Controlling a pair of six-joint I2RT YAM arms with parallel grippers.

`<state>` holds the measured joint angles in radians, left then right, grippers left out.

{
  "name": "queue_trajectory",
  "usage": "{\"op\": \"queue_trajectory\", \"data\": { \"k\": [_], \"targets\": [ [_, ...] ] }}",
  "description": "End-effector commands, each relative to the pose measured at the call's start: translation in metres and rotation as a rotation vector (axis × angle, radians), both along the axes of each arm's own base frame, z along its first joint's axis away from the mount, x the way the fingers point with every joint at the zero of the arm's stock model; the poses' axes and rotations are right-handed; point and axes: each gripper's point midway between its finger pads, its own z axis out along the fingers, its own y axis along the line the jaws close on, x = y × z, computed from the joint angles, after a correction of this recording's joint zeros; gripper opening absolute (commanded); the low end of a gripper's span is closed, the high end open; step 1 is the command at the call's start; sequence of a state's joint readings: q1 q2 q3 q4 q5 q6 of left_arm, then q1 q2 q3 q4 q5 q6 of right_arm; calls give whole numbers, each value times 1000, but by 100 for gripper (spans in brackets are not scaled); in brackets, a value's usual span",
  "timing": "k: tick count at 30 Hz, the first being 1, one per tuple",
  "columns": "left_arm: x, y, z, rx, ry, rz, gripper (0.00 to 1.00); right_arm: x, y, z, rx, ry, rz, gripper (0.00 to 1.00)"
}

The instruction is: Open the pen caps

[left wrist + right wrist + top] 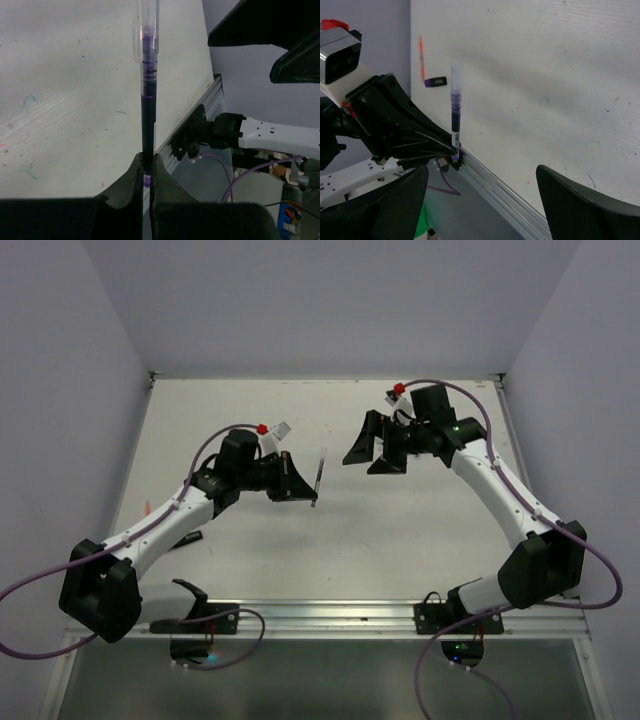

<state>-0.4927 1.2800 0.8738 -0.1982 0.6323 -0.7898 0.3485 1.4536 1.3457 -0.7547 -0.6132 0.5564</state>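
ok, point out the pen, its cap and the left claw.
pen [148, 120]: left wrist view, dark mid-barrel.
cap [146, 22]: left wrist view, clear shell.
left claw [147, 159]: left wrist view, between fingertips.

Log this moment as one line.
left gripper: shut on purple pen, bottom end | cap: clear, on the tip | right gripper: open, apart from pen | uncapping: not yet done

Table [400, 530] with orange pen [421, 52], dark cap [435, 82]

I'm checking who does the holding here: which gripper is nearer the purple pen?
Left. The left gripper has its jaws shut on one end of the pen. The right gripper hangs open off to the pen's right, not touching it.
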Motion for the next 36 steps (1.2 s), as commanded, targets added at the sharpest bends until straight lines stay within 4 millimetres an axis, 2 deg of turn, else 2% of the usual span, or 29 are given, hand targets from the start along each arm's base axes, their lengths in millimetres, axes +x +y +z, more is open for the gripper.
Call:
{"op": "queue_trajectory", "data": {
  "k": [1, 2, 6, 10, 17, 25, 32, 33, 34, 35, 36],
  "targets": [
    [-21, -8, 22, -118, -44, -124, 0, 2, 21, 28, 139, -90, 41, 92],
    [-25, -9, 17, -129, -26, -133, 0, 1, 25, 26, 146, -86, 46, 90],
    [-29, -12, 21, -154, -36, -169, 0, 2, 38, 17, 161, -70, 40, 81],
    [-32, -12, 20, -153, -32, -179, 0, 3, 49, 8, 180, -62, 32, 77],
    [-34, -13, 24, -166, -39, -197, 0, 13, 57, 0, 194, -58, 0, 62],
    [-38, -13, 25, -180, -38, -213, 0, 17, 67, -14, 190, -34, -4, 50],
    [-42, -13, 25, -191, -39, -236, 0, 20, 73, -11, 212, -45, -12, 38],
    [-42, -13, 24, -191, -36, -237, 0, 19, 74, -12, 212, -42, -10, 33],
    [-43, -13, 24, -190, -35, -239, 0, 20, 74, -13, 213, -42, -9, 14],
    [-43, -13, 23, -190, -36, -240, 0, 20, 75, -13, 215, -37, -7, 1],
    [-44, -13, 23, -191, -33, -242, 0, 18, 76, -14, 217, -26, 2, 0]
  ]
}}
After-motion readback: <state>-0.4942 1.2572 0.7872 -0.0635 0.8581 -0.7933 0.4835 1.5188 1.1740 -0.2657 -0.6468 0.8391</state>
